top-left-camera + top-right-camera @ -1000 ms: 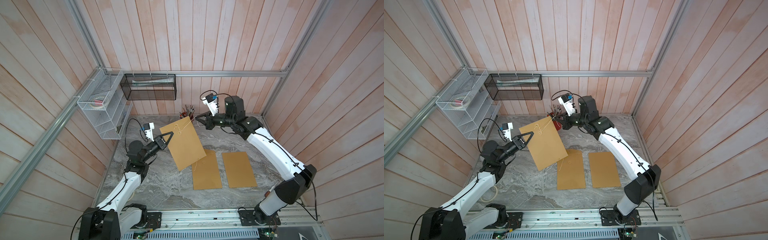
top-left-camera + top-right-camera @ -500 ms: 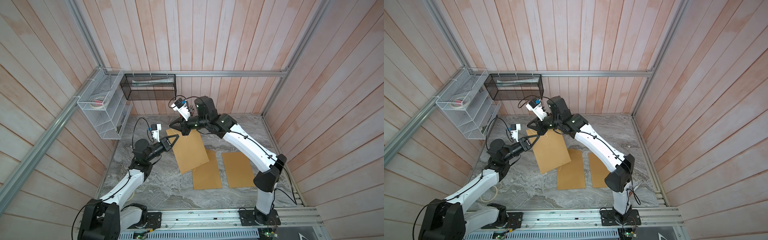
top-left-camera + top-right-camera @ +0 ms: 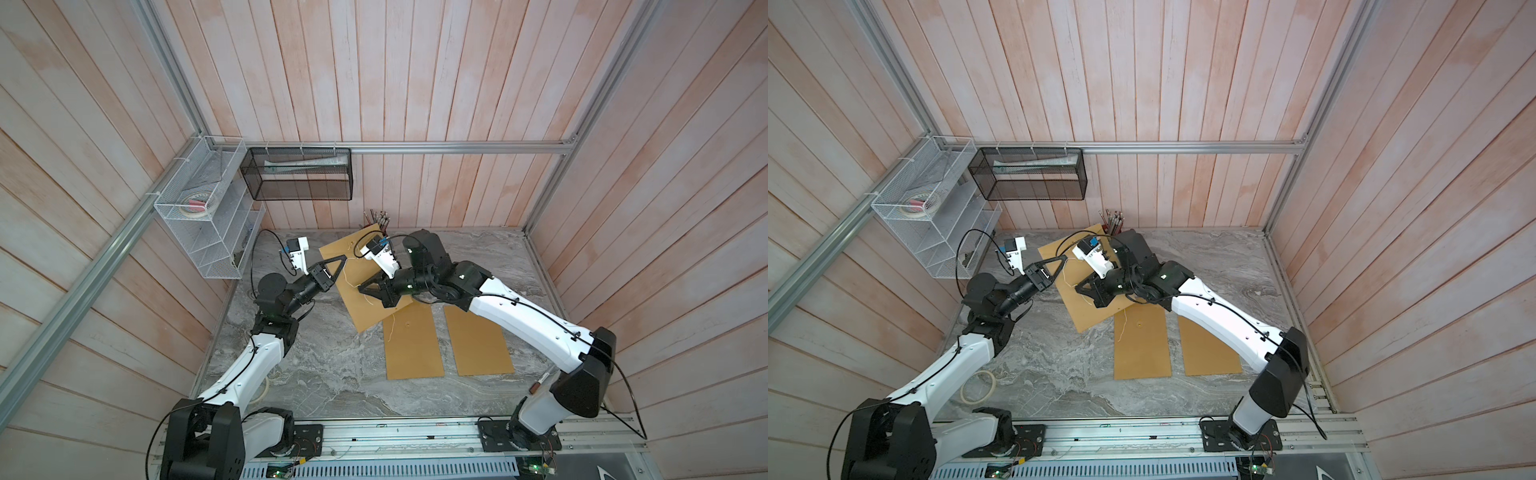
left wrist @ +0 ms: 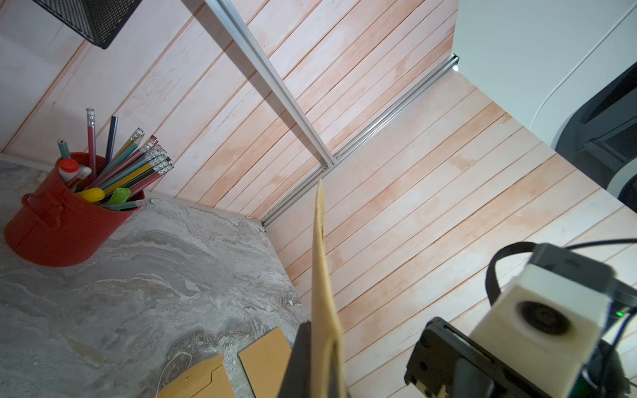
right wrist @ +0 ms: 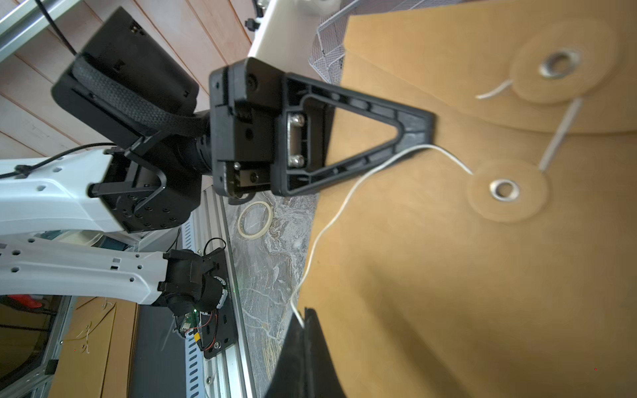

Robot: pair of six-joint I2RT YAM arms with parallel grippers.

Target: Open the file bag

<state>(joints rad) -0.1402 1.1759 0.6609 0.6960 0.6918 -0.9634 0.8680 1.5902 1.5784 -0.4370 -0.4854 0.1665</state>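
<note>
Centre of both top views: the file bag (image 3: 362, 312) (image 3: 1084, 308) hangs tilted above the marble table (image 3: 332, 374), its lower corner overlapping the nearer of two flat envelopes (image 3: 413, 345) that lie side by side. The left gripper (image 3: 343, 259) (image 3: 1064, 257) has its fingers clamped on the bag's left edge, near the flap. From above, the white string (image 3: 341, 277) is only a thin curl between the two grippers.

The right wrist view fills this in. The string (image 5: 344, 203) runs from the lower disc (image 5: 505, 189) at the right of the frame down to the right gripper (image 5: 305, 317) at the bottom centre, whose fingers are pressed together on its end. A strand also links that disc to the upper disc (image 5: 560, 63) on the flap. The left gripper's tip (image 5: 427, 127) rests on the paper just left of the discs. A tape roll (image 5: 255, 220) lies on the table behind.

The left wrist view shows the bag edge-on (image 4: 322, 275) at centre. At its left stands a red pot (image 4: 58, 227) of pencils; the top views show only the pencil tips.
</note>
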